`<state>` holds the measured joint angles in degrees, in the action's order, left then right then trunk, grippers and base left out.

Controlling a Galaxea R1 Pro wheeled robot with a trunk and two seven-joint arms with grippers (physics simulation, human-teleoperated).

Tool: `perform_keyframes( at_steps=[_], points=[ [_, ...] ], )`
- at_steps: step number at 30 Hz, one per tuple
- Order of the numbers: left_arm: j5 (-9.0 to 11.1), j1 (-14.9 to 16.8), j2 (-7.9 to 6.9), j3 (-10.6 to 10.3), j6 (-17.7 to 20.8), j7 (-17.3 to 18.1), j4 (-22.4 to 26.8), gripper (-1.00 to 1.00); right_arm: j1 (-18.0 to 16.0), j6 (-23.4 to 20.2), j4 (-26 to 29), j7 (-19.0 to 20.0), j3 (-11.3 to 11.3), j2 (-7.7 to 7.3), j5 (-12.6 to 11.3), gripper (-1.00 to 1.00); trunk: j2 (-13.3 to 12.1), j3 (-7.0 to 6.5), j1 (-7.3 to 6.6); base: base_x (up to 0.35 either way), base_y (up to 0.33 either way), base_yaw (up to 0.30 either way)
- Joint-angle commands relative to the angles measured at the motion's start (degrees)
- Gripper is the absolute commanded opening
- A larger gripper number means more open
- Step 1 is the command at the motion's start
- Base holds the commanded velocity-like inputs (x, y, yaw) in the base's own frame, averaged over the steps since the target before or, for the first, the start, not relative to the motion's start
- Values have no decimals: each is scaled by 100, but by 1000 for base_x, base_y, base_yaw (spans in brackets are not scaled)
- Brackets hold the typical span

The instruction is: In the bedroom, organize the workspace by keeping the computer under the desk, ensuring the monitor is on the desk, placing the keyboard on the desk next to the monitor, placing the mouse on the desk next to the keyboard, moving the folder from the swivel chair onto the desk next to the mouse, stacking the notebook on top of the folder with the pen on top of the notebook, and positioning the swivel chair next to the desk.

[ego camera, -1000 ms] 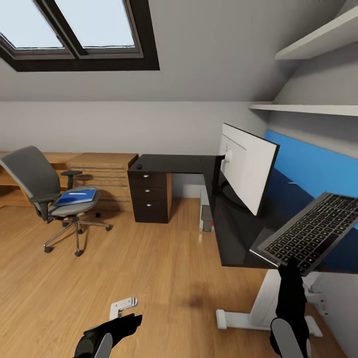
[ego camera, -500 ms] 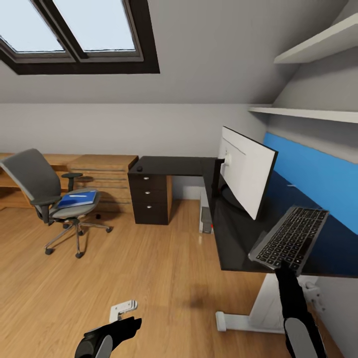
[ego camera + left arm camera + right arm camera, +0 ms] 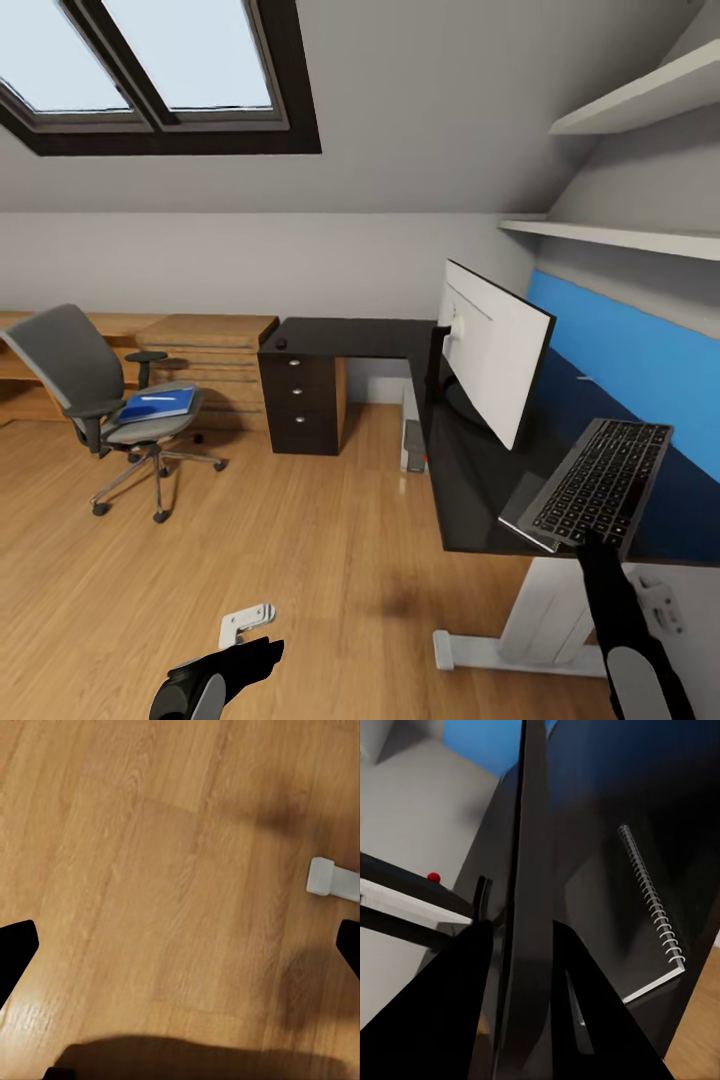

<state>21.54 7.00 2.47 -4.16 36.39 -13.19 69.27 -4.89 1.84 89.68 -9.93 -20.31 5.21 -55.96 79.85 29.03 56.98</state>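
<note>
My right gripper (image 3: 598,545) is shut on the near edge of the silver-grey keyboard (image 3: 603,484), which hangs tilted over the front of the black desk (image 3: 455,480). In the right wrist view the keyboard (image 3: 526,870) runs edge-on between the fingers (image 3: 450,1012), above a spiral-bound notebook (image 3: 652,922) lying on the desk. The monitor (image 3: 492,348) stands on the desk behind it, white back towards me. A small dark mouse (image 3: 281,343) sits on the desk's far corner. The blue folder (image 3: 158,404) lies on the swivel chair (image 3: 75,370) at the left. The grey computer (image 3: 412,438) stands under the desk. My left gripper (image 3: 240,662) hangs open over the floor.
A black drawer unit (image 3: 300,405) stands under the desk's far end, with low wood shelf units (image 3: 205,345) behind the chair. White desk feet (image 3: 470,650) reach out near my right arm. Wall shelves (image 3: 620,235) hang above a blue panel. Wood floor (image 3: 330,540) lies between me and the chair.
My right arm has carried the keyboard down and to the right, turning it more lengthwise over the desk's front. The view has shifted slightly. The left arm has not moved.
</note>
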Motion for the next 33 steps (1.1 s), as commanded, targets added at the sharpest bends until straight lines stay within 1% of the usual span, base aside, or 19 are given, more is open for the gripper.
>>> perform_keyframes(
  at_steps=[1,2,12,16,19,20,23,28,33],
  points=[
    [60,3,-1,-6,17,-52,7,100,-4,15,4,-12,-1,7,-57,-100,-38,-12,-23,0,0,0],
    [60,3,-1,-6,17,-52,7,100,-4,10,-4,-5,3,13,-60,-100,-78,-30,-45,0,0,0],
    [55,3,-1,-6,17,-52,7,100,-4,-15,-54,0,31,-6,-40,-100,-78,-30,-45,0,0,0],
    [57,3,0,-6,17,-52,7,100,-4,2,-63,3,37,22,-44,-100,-78,-30,-45,0,0,0],
    [60,3,1,-6,17,-42,7,100,-4,16,-73,0,102,31,-40,-100,-78,-30,-45,0,0,0],
    [69,3,-1,-6,1,-25,30,100,-4,24,-164,6,122,32,-47,-100,-78,-30,-45,0,0,-91],
    [69,3,5,-13,0,-25,33,100,-4,26,-188,8,123,32,-47,-100,-78,-30,-45,-19,19,-189],
    [61,3,8,-32,0,-23,34,100,-4,42,-206,5,124,32,-39,-100,-78,-30,-45,-192,276,-265],
    [61,3,8,-32,0,-24,34,100,-4,44,-206,-6,124,32,-30,-100,-78,-30,-45,-42,244,-266]
  ],
)
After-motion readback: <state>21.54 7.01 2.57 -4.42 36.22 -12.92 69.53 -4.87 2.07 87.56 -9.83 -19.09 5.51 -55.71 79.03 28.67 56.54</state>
